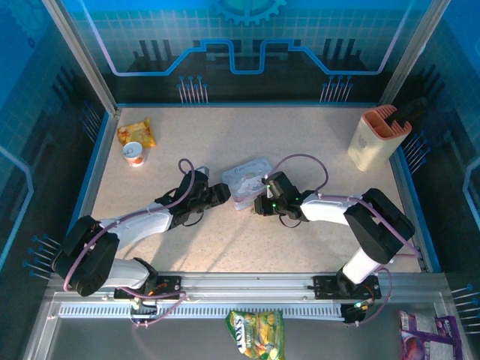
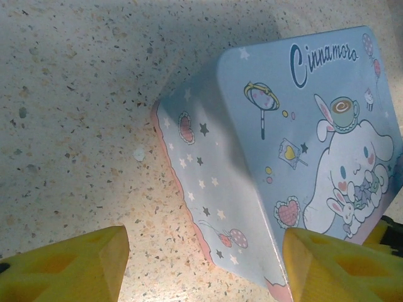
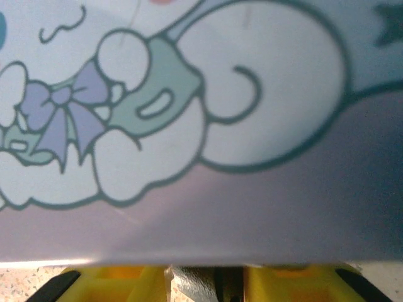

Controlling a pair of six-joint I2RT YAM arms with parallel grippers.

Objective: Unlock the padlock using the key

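Tin (image 1: 250, 184) blocks centre; far table (image 1: 225, 135) open.

The tabletop (image 1: 225, 247) carries a pale blue tin (image 1: 250, 182) centrally, a yellow packet (image 1: 137, 133) beside a small cup (image 1: 133, 154) rear-left, and a beige holder (image 1: 377, 139) rear-right.

The surface (image 1: 225, 247) is a pale, speckled beige top with a blue rim along its sides and far edge. Near its middle lies a pale blue cartoon-printed tin (image 1: 249, 182), flat on the speckled top. In the far left corner a crumpled yellow packet (image 1: 138, 133) lies just beside a small white cup (image 1: 134, 154). At the far right edge stands a cream container (image 1: 379, 137) with an orange top, tilted.
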